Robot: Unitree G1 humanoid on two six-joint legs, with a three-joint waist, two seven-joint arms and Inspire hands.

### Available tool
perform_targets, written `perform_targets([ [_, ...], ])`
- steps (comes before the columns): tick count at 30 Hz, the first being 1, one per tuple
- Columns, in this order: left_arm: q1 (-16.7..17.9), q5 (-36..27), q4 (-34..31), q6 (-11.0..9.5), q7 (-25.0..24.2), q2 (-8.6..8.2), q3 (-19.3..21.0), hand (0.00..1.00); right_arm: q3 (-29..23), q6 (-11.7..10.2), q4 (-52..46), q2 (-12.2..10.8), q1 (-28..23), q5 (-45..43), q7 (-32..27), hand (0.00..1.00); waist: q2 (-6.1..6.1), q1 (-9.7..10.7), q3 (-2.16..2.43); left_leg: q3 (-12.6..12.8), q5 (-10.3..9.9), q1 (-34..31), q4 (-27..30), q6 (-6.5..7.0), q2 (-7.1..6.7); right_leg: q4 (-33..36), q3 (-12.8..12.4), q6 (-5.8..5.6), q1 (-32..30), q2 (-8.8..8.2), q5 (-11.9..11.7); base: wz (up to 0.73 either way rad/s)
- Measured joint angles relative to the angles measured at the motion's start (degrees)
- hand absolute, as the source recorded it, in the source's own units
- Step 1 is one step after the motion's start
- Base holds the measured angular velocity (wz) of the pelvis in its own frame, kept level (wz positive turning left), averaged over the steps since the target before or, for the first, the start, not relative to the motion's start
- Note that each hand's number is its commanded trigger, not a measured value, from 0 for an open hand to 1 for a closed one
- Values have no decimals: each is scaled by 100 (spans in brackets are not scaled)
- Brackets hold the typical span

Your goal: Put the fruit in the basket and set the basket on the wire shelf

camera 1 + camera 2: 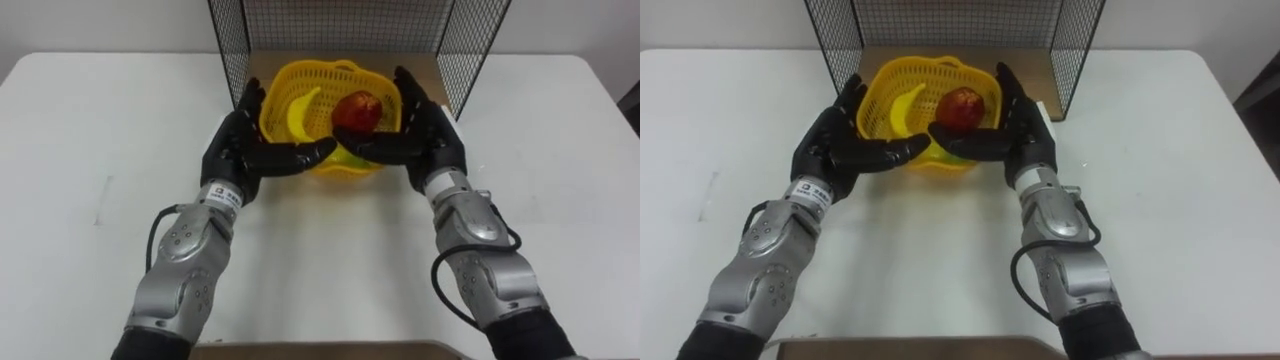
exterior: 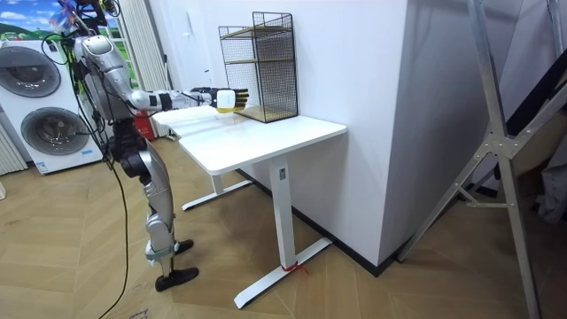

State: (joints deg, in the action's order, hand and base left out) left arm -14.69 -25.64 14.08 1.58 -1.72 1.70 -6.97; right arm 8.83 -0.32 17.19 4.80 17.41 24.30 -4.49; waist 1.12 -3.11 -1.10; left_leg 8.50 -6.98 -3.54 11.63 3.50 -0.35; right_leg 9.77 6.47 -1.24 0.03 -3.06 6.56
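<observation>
A yellow plastic basket (image 1: 300, 72) holds a banana (image 1: 296, 112) and a red apple (image 1: 357, 110), with something greenish low behind its front wall. It sits at the mouth of the black wire shelf (image 1: 232, 40), over the shelf's brown floor board. My left hand (image 1: 245, 145) presses its left side and my right hand (image 1: 425, 135) its right side. Both hands have straight fingers, and the thumbs reach inward across the basket's front. Whether the basket rests on the board or hangs just above it cannot be told. In the room view I stand at the table's long side with both arms stretched toward the basket (image 2: 227, 99).
The white table (image 1: 100, 120) stretches wide on both sides and toward me. The shelf (image 2: 266, 62) stands at the table's far edge against the wall, with mesh side walls close to both hands. Washing machines (image 2: 44, 115) stand behind me.
</observation>
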Motion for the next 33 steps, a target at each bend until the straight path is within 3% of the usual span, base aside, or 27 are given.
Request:
perform_targets([
  [18,-47,-11,-2,-14,7,9,-5,0,0,-34,-1,-23,50,-3,-40,0,-13,-8,-10,19,-78,1,134,-6,32,28,-20,0,37,23,1,0],
  [21,-46,-9,-1,-19,7,9,-4,0,-2,-34,0,-21,52,31,-42,0,-33,-9,-24,4,-394,-100,659,-27,154,233,11,22,85,83,156,0],
  [26,-43,-8,24,-80,6,10,5,0,3,-170,30,-92,42,188,-20,0,-123,-54,-93,16,-1057,-192,1727,-133,410,1287,43,120,-73,168,827,-8],
  [29,-40,-21,101,-94,5,9,4,0,4,-190,107,-107,39,225,-15,0,-117,-85,-97,27,-1229,-238,2071,-200,464,1726,0,176,-207,178,1150,-2],
  [33,-38,-26,119,-92,5,17,2,0,13,-201,213,-95,49,223,16,0,-100,-164,-87,41,-1177,-244,1979,-300,459,1825,-22,283,-325,153,1170,-9],
])
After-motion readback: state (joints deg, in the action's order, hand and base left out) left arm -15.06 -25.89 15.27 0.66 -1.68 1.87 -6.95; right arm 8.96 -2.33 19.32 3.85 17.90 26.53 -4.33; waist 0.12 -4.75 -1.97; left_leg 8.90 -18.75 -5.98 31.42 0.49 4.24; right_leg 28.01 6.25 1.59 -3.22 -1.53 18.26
